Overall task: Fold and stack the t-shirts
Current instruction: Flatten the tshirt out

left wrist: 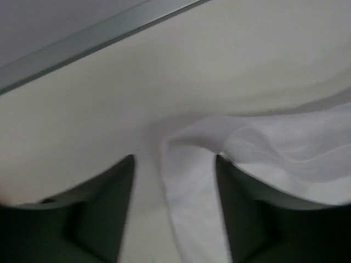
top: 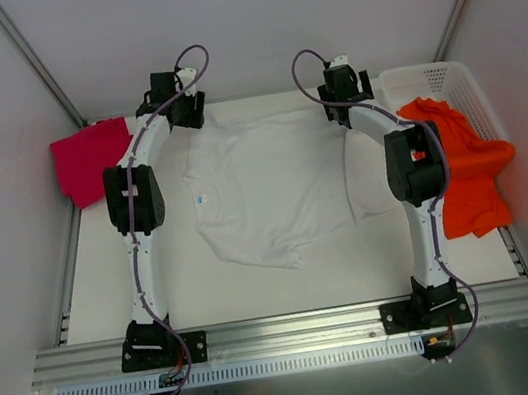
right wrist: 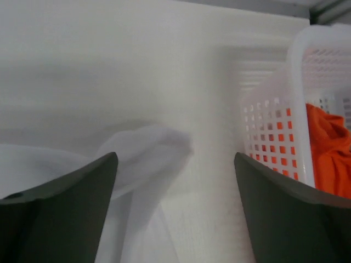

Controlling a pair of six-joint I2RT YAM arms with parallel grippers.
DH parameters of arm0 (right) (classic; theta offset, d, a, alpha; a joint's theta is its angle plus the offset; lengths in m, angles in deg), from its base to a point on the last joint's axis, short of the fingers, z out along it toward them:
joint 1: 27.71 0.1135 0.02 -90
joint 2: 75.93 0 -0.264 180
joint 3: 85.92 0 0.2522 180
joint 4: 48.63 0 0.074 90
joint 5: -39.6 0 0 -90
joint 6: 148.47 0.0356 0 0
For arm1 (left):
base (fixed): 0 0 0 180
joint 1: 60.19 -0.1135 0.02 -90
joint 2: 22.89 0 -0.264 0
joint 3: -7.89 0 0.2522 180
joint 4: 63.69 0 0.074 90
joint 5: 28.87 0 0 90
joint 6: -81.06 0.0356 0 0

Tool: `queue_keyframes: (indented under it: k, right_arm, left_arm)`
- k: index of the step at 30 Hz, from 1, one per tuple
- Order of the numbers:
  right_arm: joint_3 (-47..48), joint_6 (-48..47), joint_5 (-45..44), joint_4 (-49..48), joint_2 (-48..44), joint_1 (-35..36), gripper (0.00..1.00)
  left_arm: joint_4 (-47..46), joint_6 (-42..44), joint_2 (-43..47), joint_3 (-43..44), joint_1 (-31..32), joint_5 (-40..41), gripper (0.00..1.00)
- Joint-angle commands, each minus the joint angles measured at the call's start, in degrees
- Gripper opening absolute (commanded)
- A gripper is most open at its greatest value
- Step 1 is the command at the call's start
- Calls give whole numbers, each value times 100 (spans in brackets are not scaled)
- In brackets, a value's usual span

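Here the white t-shirt (top: 273, 191) lies spread near the middle of the worktop (top: 290, 289), its blue neck label turned toward the left arm and its near edge still rumpled. No fold can be seen in it. The left end effector (left wrist: 174, 159) is at the shirt's far left corner with its jaws apart, a loose ridge of white cloth lying between them but not clamped. The right end effector (right wrist: 175, 156) is at the far right corner with its jaws wide apart, and the cloth beneath it lies free. The magenta-red t-shirt (top: 91, 161) rests at the worktop's left edge; whether it is folded cannot be told. The orange t-shirt (top: 467, 169) hangs crumpled over the near rim of the white lattice basket (top: 457, 79). The task therefore appears to be at an early stage: one shirt is laid out, and the folding and all the stacking are still to be done.
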Motion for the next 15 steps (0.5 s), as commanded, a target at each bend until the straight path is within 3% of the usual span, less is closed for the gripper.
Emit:
queue_keyframes:
  k: [1, 4, 7, 12, 15]
  right_arm:
    - [671, -4, -950, 492, 187, -158, 99]
    - [856, -100, -1530, 563, 214, -176, 99]
    - [725, -31, -1972, 572, -119, -176, 100]
    - [-144, 356, -1964, 590, -1393, -71, 99]
    - [-794, 374, -1955, 598, -2307, 191, 99]
  left_arm:
    - [-78, -162, -289, 535, -214, 1063, 99]
    - [-139, -505, -238, 746, -372, 1731, 99]
    - [-350, -664, 454, 572, -346, 2163, 99]
    - [-430, -603, 1563, 54, -4, 2788, 99]
    - [-430, -664, 2459, -763, 383, 2920, 99]
